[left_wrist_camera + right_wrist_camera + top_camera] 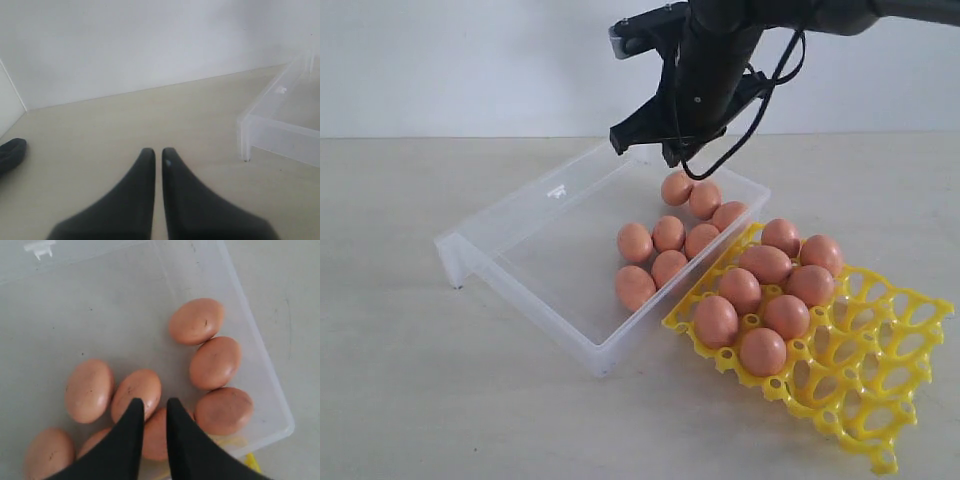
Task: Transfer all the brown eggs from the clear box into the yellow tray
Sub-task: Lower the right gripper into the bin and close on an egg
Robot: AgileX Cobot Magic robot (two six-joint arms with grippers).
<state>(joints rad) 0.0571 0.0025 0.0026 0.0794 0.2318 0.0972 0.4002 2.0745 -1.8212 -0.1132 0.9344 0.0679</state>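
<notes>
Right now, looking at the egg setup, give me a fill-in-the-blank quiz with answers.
1. Eggs in the box number ___.
2. Eggs in the tray number ___.
3. The right gripper hangs above the clear ___.
4. The left gripper holds ___.
Answers: eight; eight; box; nothing.

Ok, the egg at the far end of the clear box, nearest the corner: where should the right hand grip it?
Come straight down on that brown egg and pinch across its short middle. It lies on its side, touching only one neighbour, so just one flank looks free. The right hand seems nearly shut; open it first.
</notes>
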